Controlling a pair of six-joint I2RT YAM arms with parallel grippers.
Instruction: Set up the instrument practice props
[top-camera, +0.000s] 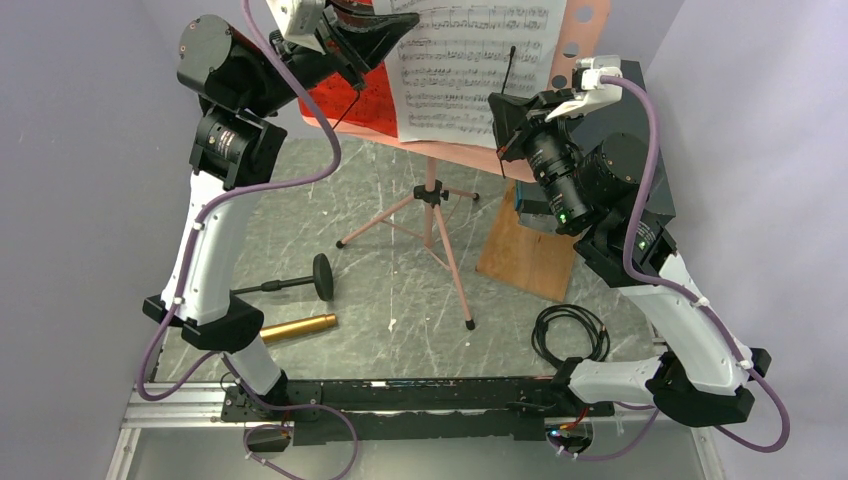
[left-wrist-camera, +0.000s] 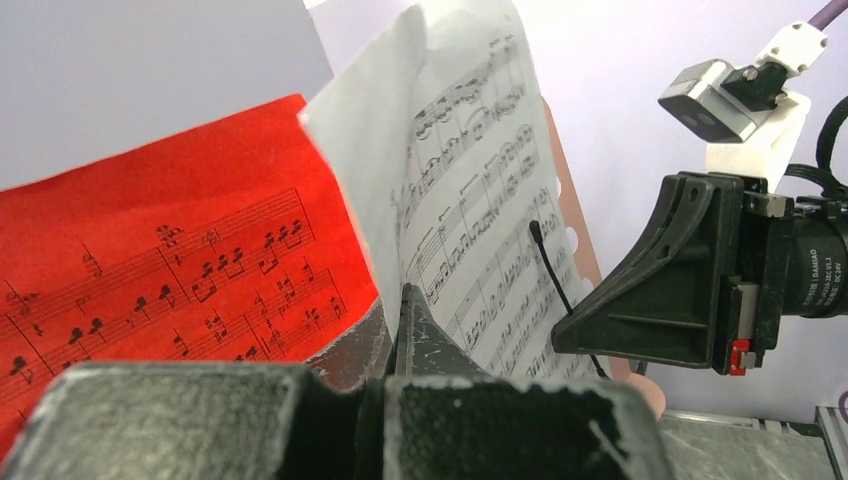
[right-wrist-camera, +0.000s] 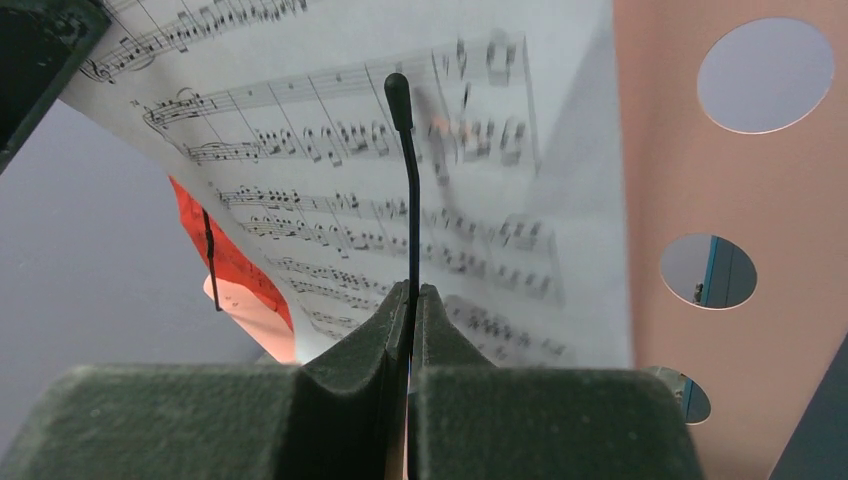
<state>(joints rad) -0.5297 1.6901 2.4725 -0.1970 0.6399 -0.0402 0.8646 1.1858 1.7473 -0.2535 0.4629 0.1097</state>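
Note:
The pink perforated music stand (top-camera: 432, 215) stands mid-table on its tripod legs. A white music sheet (top-camera: 470, 60) and a red music sheet (top-camera: 360, 105) lean on its desk. My left gripper (top-camera: 395, 28) is shut on the white sheet's left edge (left-wrist-camera: 470, 180), beside the red sheet (left-wrist-camera: 180, 250). My right gripper (top-camera: 500, 115) is shut on the stand's thin black page-holder wire (right-wrist-camera: 410, 200), in front of the white sheet (right-wrist-camera: 330, 140). The gold microphone (top-camera: 298, 327) and the black round-base mic stand (top-camera: 300, 282) lie on the table at the left.
A dark teal box (top-camera: 640, 150) sits on a wooden board (top-camera: 525, 250) at the right, behind my right arm. A black cable coil (top-camera: 570, 335) lies at the front right. A second holder wire (right-wrist-camera: 208, 260) hangs over the red sheet.

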